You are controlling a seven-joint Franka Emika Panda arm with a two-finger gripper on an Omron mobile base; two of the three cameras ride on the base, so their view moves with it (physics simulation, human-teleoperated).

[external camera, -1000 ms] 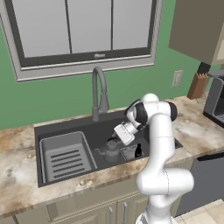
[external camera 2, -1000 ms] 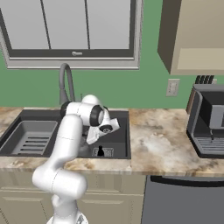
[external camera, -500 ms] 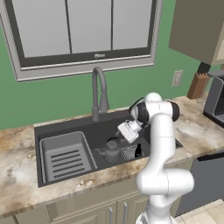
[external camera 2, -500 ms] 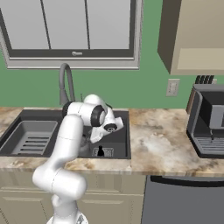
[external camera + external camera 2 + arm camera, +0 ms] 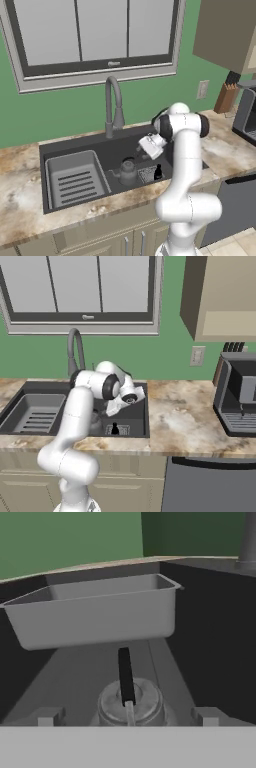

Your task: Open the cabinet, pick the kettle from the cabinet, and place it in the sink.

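Observation:
The small dark grey kettle [image 5: 127, 171] stands upright on the floor of the dark sink [image 5: 95, 145], just right of the grey ribbed tray insert [image 5: 75, 180]. My gripper [image 5: 144, 154] hangs open slightly above and to the right of the kettle, apart from it. The hand view looks down on the kettle [image 5: 130, 704] and its black handle, with the two fingertips [image 5: 47, 717] spread wide on either side and nothing between them. The tray insert [image 5: 100, 612] lies beyond. The beige cabinet [image 5: 225, 291] hangs on the wall at the upper right.
The arched grey faucet [image 5: 112, 107] rises behind the basin, close to my forearm. A coffee machine [image 5: 240, 393] and a knife block [image 5: 226, 97] stand on the counter to the right. Marble counter [image 5: 180, 421] runs between sink and machine.
My hand has risen a little and drawn to the right, away from the kettle. The kettle has stayed where it stands in the sink, and the jaws have stayed wide.

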